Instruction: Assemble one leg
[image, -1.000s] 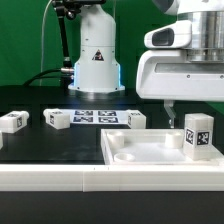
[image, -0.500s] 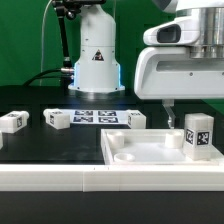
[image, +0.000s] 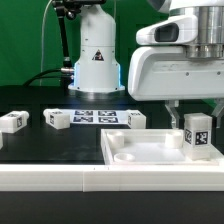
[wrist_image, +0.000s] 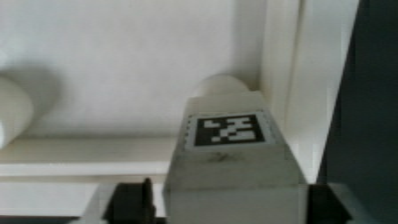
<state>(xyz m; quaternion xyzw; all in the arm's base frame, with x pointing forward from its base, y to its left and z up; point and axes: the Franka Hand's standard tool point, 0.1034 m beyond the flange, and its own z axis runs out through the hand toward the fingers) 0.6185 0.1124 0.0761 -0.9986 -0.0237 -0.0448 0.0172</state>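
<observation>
- Leg (image: 198, 135): stands upright at the right of the exterior frame, on the large white recessed panel (image: 140, 152), near that panel's right edge, tag facing the camera.
- Gripper (image: 192, 108): sits directly over the leg; the wrist view shows the leg (wrist_image: 228, 150) filling the lower centre of the frame between two dark fingers (wrist_image: 128, 199). Fingers are still closing on its sides, though actual contact is not clearly visible.
- Judgement: the leg is on the panel and upright, and the gripper is only now closing to grasp it; whether it is seated in its socket cannot be confirmed.
- Remaining: finishing the grasp, seating or fixing the leg, then release.
- Four similar blocks (image: 56, 120) lie unused on the black table (image: 50, 145) at left and centre, beside the marker board (image: 97, 117).
</observation>
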